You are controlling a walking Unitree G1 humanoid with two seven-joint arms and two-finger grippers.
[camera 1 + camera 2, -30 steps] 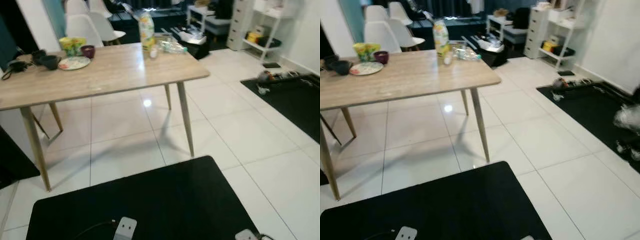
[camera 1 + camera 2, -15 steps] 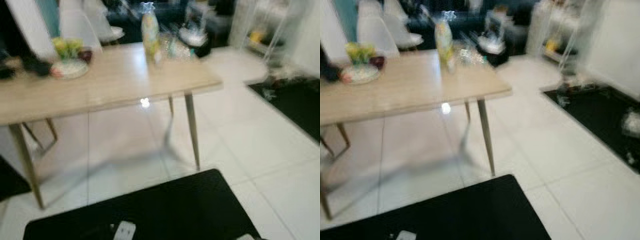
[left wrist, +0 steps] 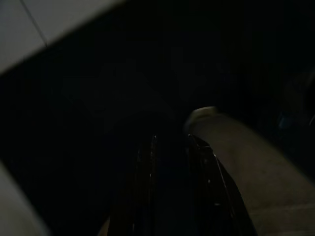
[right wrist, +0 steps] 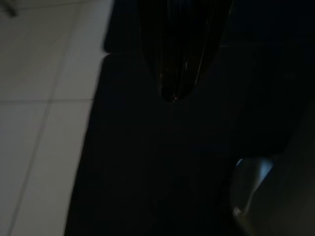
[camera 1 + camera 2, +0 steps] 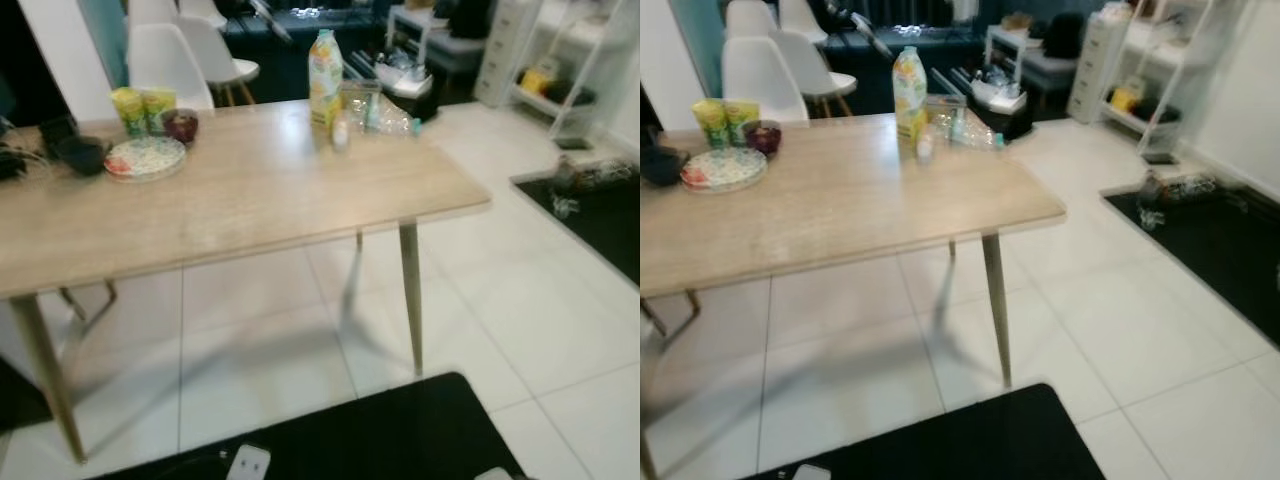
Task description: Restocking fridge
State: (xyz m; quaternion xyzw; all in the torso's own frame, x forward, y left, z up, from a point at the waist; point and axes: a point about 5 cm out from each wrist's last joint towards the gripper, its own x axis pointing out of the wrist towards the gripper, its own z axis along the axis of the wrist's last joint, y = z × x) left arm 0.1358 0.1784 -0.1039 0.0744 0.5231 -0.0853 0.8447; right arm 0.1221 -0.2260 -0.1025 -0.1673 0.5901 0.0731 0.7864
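Note:
A wooden table (image 5: pixel 260 205) stands ahead of me. Near its far right corner are a tall juice bottle (image 5: pixel 324 62), a small white bottle (image 5: pixel 341 133) and a clear plastic bottle (image 5: pixel 388 112) lying down. Toward the far left are a patterned plate (image 5: pixel 145 157), a dark red bowl (image 5: pixel 180 125), two yellow-green packs (image 5: pixel 140 106) and a black bowl (image 5: pixel 82 152). Both arms hang idle in the dark beside my black body (image 5: pixel 390 440). My left gripper (image 3: pixel 170 140) is partly open with nothing in it, and my right gripper (image 4: pixel 170 96) is shut and empty.
White chairs (image 5: pixel 170 58) stand behind the table. A black mat (image 5: pixel 600 205) with cables lies on the white tiled floor at the right, and white shelving (image 5: pixel 560 65) stands at the back right. Open floor runs between the table's right edge and the mat.
The camera has moved closer to the table and tilted up a little, so the table looks larger and the picture is sharper than half a second ago. Nothing on the table has shifted.

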